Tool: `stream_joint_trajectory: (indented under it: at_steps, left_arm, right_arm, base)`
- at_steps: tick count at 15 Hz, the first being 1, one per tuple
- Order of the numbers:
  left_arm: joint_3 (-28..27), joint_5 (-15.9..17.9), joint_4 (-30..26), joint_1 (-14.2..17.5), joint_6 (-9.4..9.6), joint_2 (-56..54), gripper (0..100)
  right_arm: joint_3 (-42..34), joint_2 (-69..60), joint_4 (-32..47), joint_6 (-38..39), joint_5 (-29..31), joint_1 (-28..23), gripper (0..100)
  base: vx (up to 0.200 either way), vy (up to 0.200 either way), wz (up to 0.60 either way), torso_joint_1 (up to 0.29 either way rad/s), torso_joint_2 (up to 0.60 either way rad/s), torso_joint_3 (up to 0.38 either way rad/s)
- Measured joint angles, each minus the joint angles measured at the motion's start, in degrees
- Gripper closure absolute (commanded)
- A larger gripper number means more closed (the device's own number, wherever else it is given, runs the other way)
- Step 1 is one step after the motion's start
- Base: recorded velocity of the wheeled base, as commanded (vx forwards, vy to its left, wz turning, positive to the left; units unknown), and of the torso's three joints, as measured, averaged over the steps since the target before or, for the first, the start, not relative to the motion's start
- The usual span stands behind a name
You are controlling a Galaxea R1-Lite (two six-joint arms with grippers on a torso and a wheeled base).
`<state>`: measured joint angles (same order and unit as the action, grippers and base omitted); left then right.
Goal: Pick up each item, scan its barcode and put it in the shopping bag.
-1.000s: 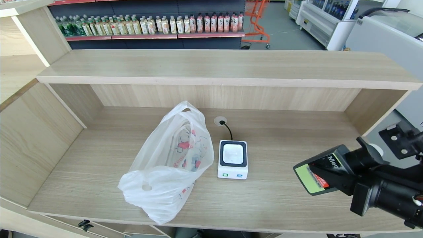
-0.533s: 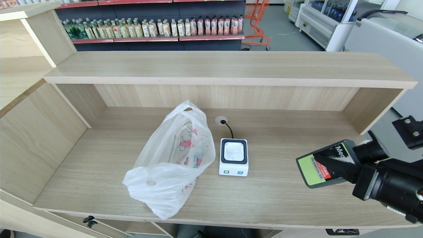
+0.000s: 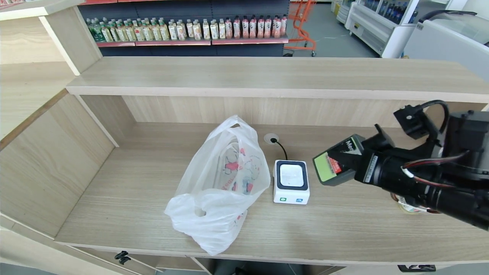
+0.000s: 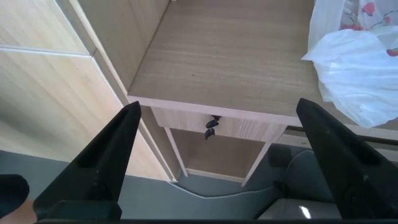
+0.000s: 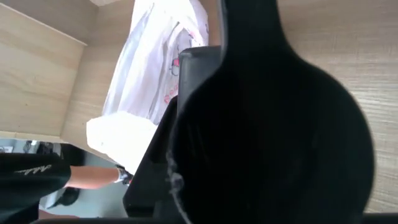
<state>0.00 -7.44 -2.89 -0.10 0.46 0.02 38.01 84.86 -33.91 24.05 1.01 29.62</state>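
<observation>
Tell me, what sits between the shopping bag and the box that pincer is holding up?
The white scanner stands on the counter between the shopping bag and the box, as the head view shows.

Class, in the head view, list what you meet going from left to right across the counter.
shopping bag → scanner → black box held in the right gripper

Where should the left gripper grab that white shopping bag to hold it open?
Probably the handle loop standing up at the back top of the shopping bag, coming from above on its left side. It rises free of the counter, easy to pinch; the front handle slumps against the bag.
</observation>
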Motion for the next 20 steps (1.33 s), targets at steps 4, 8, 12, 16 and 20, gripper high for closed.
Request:
stream_joint_trajectory:
  at_steps: [4,8,12,16,20]
  left_arm:
    - [0.0,0.0,0.0,0.0,-0.02,0.0,0]
    - [0.0,0.0,0.0,0.0,-0.02,0.0,0]
    - [0.0,0.0,0.0,0.0,-0.02,0.0,0]
    - [0.0,0.0,0.0,0.0,-0.02,0.0,0]
    - [0.0,0.0,0.0,0.0,-0.02,0.0,0]
  right_arm:
    - [5.8,9.5,1.4,-0.2,1.3,3.4,100]
    - [11.7,18.7,-0.1,-10.1,1.2,5.9,100]
    - [15.9,26.8,-5.1,-12.2,-1.8,7.0,100]
    - [21.8,33.4,-5.8,-17.7,-3.8,7.5,100]
    - [28.7,39.3,-7.5,-20.6,-9.3,7.8,100]
  base:
    - [0.000,0.000,0.00,0.000,0.00,0.000]
    - [0.000,0.000,0.00,0.000,0.00,0.000]
    - [0.000,0.000,0.00,0.000,0.00,0.000]
    - [0.000,0.000,0.00,0.000,0.00,0.000]
    - [0.000,0.000,0.00,0.000,0.00,0.000]
